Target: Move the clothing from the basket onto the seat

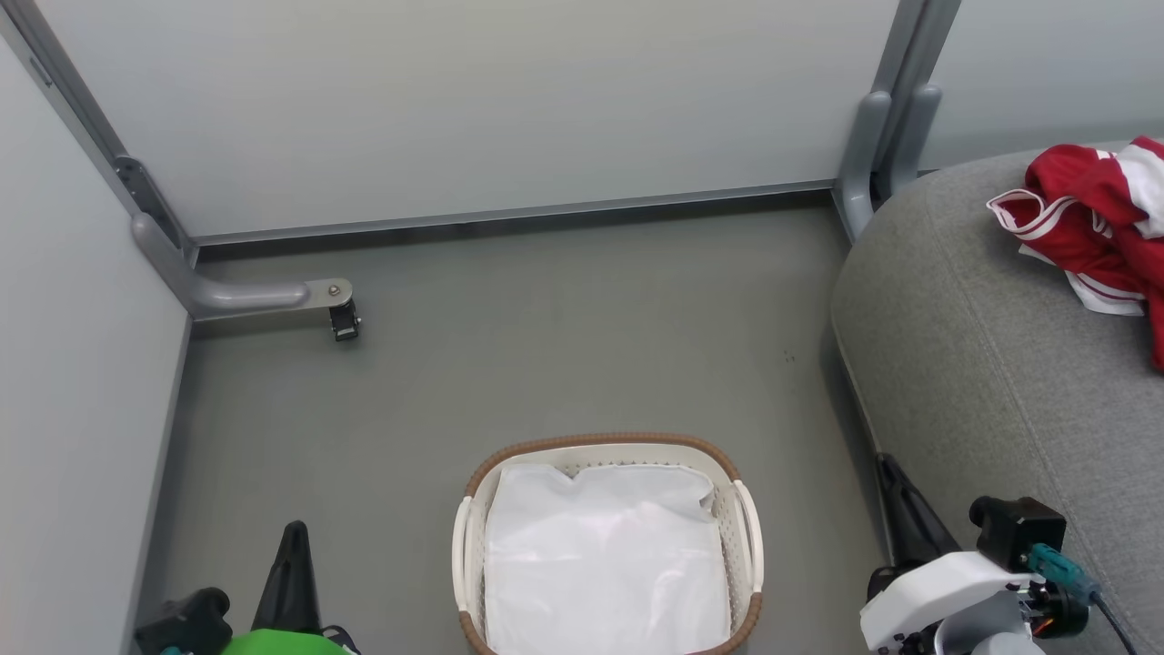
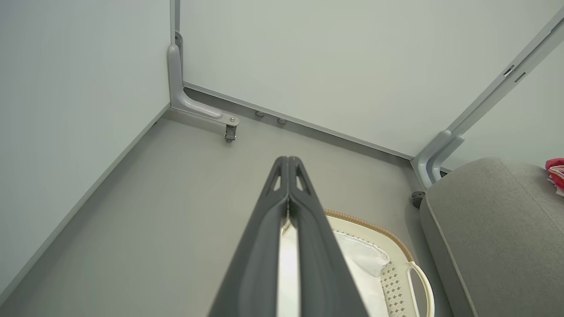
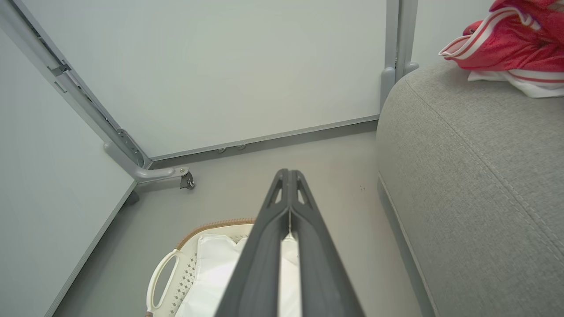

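The red clothing with white stripes lies bunched on the grey seat at the right; its pile also appears as clothing on the seat, and as a sliver of clothing on the seat. The basket stands on the floor at bottom centre, holding only a white liner sheet. My left gripper is shut at the lower left, left of the basket. My right gripper is shut at the lower right, between the basket and the seat.
Pale partition panels wall in the grey floor on the left and at the back. A grey metal foot bracket juts out at the left corner, and a grey post stands by the seat's far end.
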{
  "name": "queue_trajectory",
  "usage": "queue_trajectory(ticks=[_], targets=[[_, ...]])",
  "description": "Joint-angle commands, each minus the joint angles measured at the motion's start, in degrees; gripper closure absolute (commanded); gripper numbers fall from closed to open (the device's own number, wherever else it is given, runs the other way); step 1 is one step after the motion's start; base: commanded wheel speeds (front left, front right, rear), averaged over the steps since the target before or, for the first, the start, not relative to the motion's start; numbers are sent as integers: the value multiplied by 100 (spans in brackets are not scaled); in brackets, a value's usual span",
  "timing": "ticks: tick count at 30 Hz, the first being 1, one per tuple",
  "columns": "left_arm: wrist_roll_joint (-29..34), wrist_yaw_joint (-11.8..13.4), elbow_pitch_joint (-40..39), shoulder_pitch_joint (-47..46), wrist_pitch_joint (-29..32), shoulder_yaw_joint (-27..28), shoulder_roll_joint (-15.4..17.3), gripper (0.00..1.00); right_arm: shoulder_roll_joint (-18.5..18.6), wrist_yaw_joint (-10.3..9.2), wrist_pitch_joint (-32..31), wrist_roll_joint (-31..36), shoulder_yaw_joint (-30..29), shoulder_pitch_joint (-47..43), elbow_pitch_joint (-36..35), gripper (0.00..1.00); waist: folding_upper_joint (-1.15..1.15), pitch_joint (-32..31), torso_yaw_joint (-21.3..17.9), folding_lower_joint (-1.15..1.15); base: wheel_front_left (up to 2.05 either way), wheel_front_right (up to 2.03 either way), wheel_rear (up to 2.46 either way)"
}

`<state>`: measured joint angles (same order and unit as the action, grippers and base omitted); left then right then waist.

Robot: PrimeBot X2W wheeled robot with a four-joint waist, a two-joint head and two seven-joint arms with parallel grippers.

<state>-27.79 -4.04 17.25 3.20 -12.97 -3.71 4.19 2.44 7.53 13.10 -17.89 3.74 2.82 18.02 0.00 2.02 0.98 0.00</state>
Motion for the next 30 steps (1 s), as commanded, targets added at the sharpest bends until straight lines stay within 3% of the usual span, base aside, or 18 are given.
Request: queue_trajectory(ticks=[1, 30], targets=[[-236, -37, -85, -123, 53, 65, -5, 100, 32, -1, -49, -290, -52, 91, -109, 100, 0, -3, -1, 0, 0, 0, 0], [-2485, -156, -188, -442, 734, 413, -49, 100, 93, -2, -689, -2928, -342, 201, -229, 100, 0, -47, -25, 0, 0, 0, 0]])
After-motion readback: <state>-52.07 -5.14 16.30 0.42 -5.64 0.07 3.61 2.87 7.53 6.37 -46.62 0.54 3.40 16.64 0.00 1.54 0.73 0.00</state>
